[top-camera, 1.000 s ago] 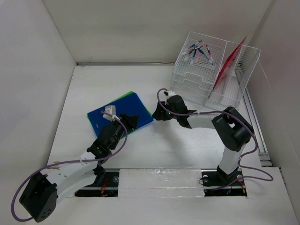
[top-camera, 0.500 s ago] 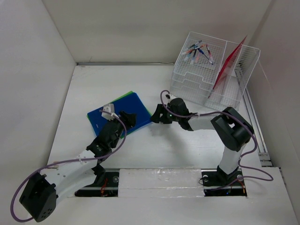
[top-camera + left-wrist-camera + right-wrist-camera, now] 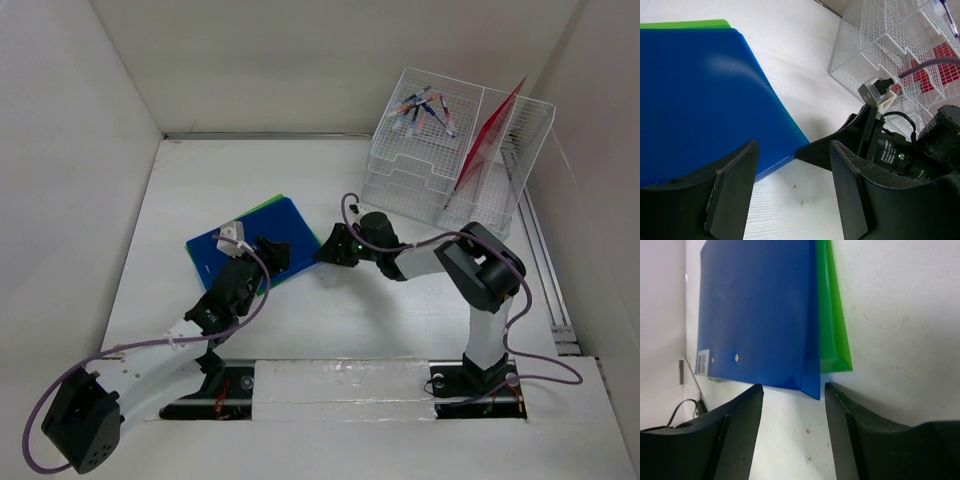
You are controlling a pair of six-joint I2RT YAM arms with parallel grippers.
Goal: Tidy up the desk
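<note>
tabletop (image 3: 400, 320): white and flat, spanning the view under both arms; the folders lie on its left half.
folders: blue folder (image 3: 250, 245) flat on top of green folder (image 3: 832, 315); they look thin, light, bendy and slick.
hold: best pinched at the blue folder's free corner, beside the right tool.
left tool (image 3: 272, 252): jaws apart, empty, over the blue folder's near edge.
right tool (image 3: 330, 250): jaws apart, empty, facing that corner.
change: the right arm's elbow has swung inward and its tool sits closer to the corner; the folders are unmoved.

We see a smooth, glossy blue plastic folder (image 3: 755, 310) and a translucent green plastic folder (image 3: 832, 340); the flat white desk (image 3: 900, 315) looks matt and faintly grained, the white wire-mesh organizer rack (image 3: 875, 50) thin coated metal.
</note>
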